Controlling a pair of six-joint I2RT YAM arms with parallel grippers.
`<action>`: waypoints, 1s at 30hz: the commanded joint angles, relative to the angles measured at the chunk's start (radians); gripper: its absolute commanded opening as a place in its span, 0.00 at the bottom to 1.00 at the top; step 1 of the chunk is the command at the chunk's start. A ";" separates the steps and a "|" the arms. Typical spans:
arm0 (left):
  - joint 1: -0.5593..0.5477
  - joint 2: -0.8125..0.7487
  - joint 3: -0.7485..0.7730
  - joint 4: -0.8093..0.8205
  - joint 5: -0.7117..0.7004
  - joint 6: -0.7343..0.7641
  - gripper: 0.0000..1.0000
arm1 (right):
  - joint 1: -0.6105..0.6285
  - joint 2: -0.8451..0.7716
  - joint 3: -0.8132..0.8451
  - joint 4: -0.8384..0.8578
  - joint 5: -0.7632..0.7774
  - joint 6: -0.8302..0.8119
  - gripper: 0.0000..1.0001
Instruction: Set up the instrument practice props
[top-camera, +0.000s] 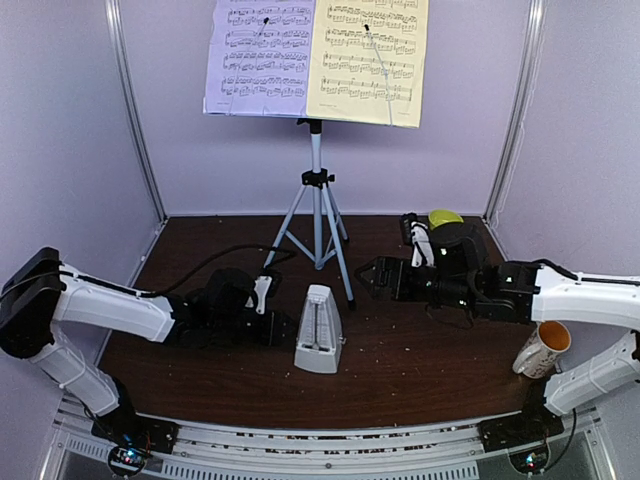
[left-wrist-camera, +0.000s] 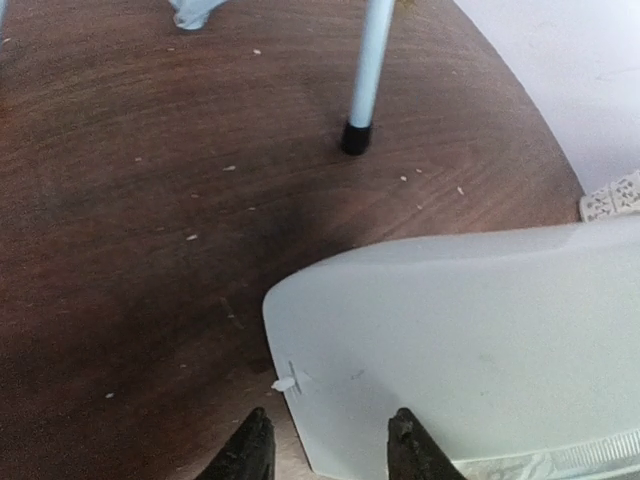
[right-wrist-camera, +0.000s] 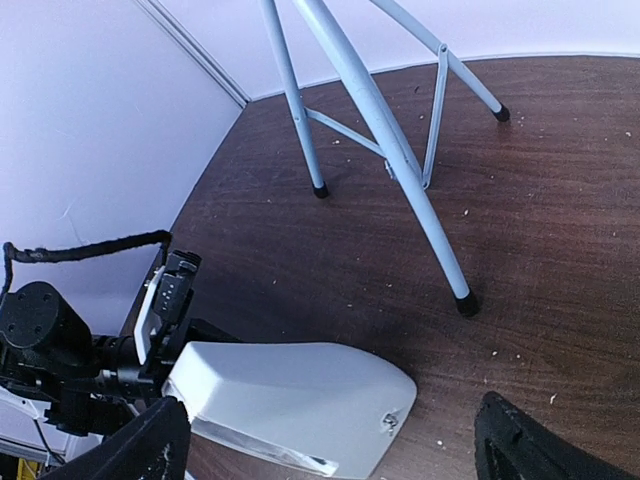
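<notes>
The lilac page (top-camera: 258, 55) and the pale yellow page (top-camera: 368, 60) of sheet music rest side by side on the music stand and hide its desk. Its silver tripod (top-camera: 316, 200) stands at the back centre. The light grey pyramid metronome (top-camera: 318, 345) stands upright at the front centre. My left gripper (top-camera: 280, 328) is low at the metronome's left side. In the left wrist view its fingertips (left-wrist-camera: 252, 450) stand apart, with the metronome's edge (left-wrist-camera: 300, 400) between them and a gap beside the left one. My right gripper (top-camera: 368, 272) hangs wide open, right of the tripod, with nothing in it.
A mug (top-camera: 543, 348) with an orange inside stands at the front right by the right arm. A small green bowl (top-camera: 443, 217) sits at the back right behind the right wrist. A tripod foot (left-wrist-camera: 355, 138) lies just beyond the metronome. Walls close three sides.
</notes>
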 joint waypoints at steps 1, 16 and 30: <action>-0.066 0.051 0.045 0.201 0.049 -0.008 0.40 | 0.043 -0.036 0.030 -0.075 0.046 0.047 1.00; -0.021 0.023 -0.075 0.352 0.068 0.100 0.52 | 0.208 0.097 0.216 -0.333 0.241 -0.077 1.00; 0.005 -0.089 -0.144 0.288 -0.051 0.162 0.65 | 0.292 0.319 0.419 -0.555 0.483 0.220 0.92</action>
